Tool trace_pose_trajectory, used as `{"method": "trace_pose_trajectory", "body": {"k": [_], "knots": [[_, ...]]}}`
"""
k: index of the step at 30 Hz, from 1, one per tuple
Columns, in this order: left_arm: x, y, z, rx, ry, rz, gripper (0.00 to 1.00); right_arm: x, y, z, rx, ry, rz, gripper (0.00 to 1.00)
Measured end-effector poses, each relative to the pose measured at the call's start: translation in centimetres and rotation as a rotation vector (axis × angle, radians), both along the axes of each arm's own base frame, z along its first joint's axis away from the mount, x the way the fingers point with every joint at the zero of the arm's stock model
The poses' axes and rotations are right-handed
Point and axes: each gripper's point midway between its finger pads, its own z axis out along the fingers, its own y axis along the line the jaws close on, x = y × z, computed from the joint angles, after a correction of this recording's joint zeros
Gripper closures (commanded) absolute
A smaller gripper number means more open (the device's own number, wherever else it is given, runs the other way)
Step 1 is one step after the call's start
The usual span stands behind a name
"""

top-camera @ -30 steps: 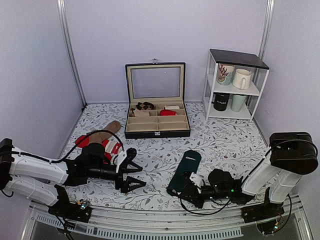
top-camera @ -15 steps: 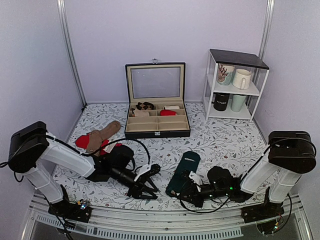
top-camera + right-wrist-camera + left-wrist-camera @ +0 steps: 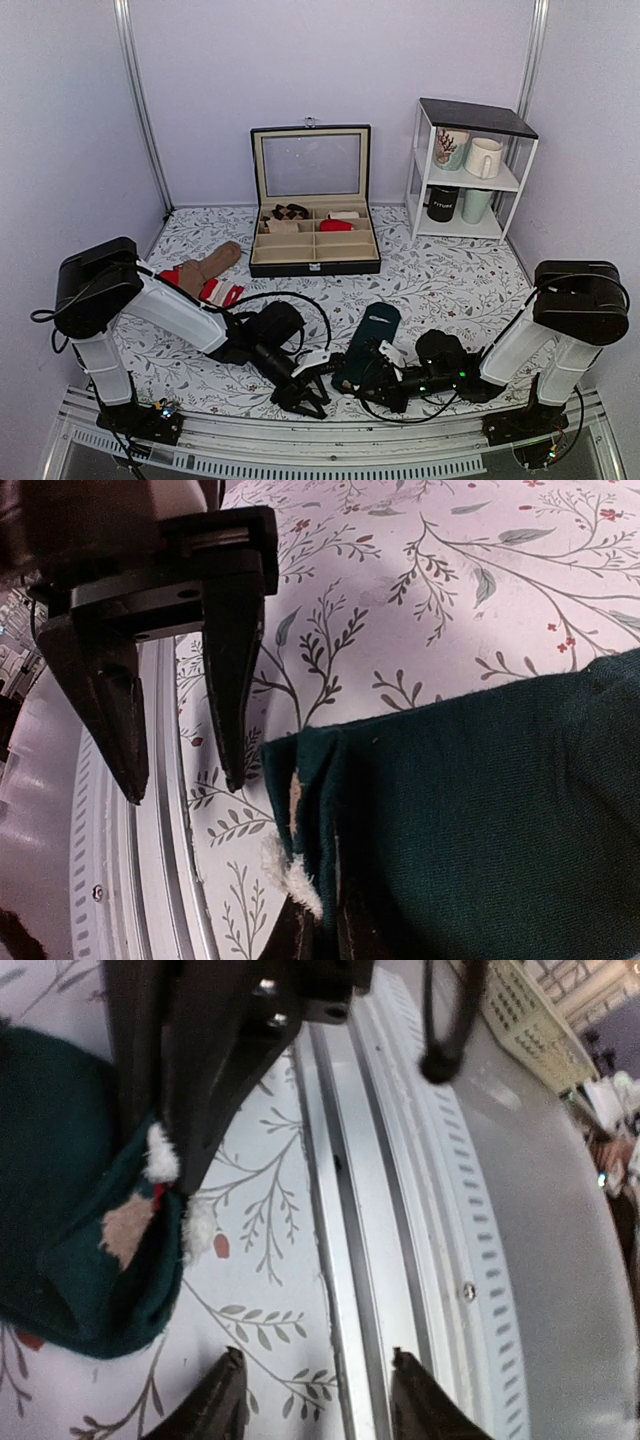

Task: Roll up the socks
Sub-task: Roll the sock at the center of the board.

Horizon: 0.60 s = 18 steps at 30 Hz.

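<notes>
The dark teal socks [image 3: 368, 340] lie flat and long on the floral table, near end toward the front edge. My right gripper [image 3: 360, 381] is shut on that near end, pinching a folded corner [image 3: 325, 920]; the teal fabric [image 3: 480, 810] fills the lower right of the right wrist view. My left gripper [image 3: 305, 392] is open and empty, just left of that corner, low over the table's front edge. In the left wrist view its tips [image 3: 318, 1390] straddle the table edge, with the socks [image 3: 70, 1220] at the left and the right gripper's fingers [image 3: 190, 1110] above. The left gripper also shows in the right wrist view [image 3: 170, 750].
A black compartment case [image 3: 313, 262] stands open at the back centre. A white shelf [image 3: 470, 120] with mugs is at the back right. Tan and red socks [image 3: 205, 270] lie at the left. A metal rail [image 3: 400, 1210] runs along the front edge.
My left arm has swung right, from the left side of the table to just beside the socks' near end, gripper open. My right gripper has stayed shut on the socks.
</notes>
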Motion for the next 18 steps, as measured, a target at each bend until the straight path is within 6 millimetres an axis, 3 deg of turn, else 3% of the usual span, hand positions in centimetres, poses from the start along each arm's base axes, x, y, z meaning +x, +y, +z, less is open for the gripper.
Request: {"method": "trace_pose_trajectory", "body": {"k": [3,4,9,13,18], "knots": [[-0.1,0.0,0.4,-0.020,-0.017,-0.002,0.05,0.0,0.0,0.0,0.000,0.002,-0.002,0.91],[-0.1,0.0,0.7,-0.031,-0.032,-0.001,0.01,0.0,0.0,0.0,0.000,0.003,-0.003,0.91],[0.2,0.4,1.6,-0.066,-0.118,0.032,0.01,0.0,-0.1,-0.1,-0.002,0.003,-0.003,0.91],[2.3,0.3,2.8,-0.109,-0.245,0.139,0.01,0.0,-0.1,-0.1,-0.004,0.003,-0.004,0.90],[3.4,0.2,4.8,-0.217,-0.348,0.187,0.00,0.0,-0.2,-0.1,-0.005,0.001,-0.008,0.90]]}}
